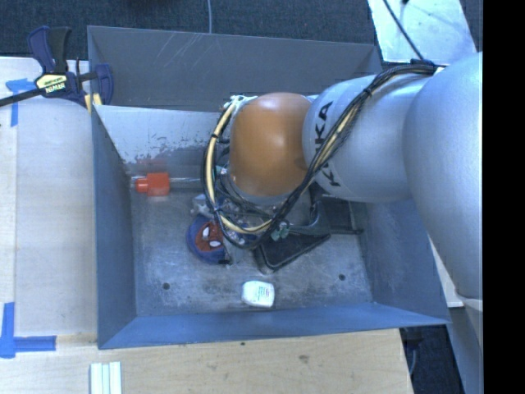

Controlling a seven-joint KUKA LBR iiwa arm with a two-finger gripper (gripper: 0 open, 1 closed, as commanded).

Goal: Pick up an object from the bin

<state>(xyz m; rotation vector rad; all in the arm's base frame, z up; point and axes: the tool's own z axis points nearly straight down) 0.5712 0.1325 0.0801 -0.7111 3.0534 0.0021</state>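
My gripper [230, 223] is low in the middle of the bin, mostly under the arm's orange cover. Right against its left side lies a round blue thing [203, 240] with a red and white figure on it; whether the gripper touches it is hidden. A flat black thing [289, 249] lies just right of the gripper on the bin floor. A small white rounded piece [258, 294] rests near the front wall.
An orange-capped clear tube [154, 184] lies by the back left wall. Another dark thing [338, 217] sits under the arm at the right. The arm and its cables cover the bin's right half.
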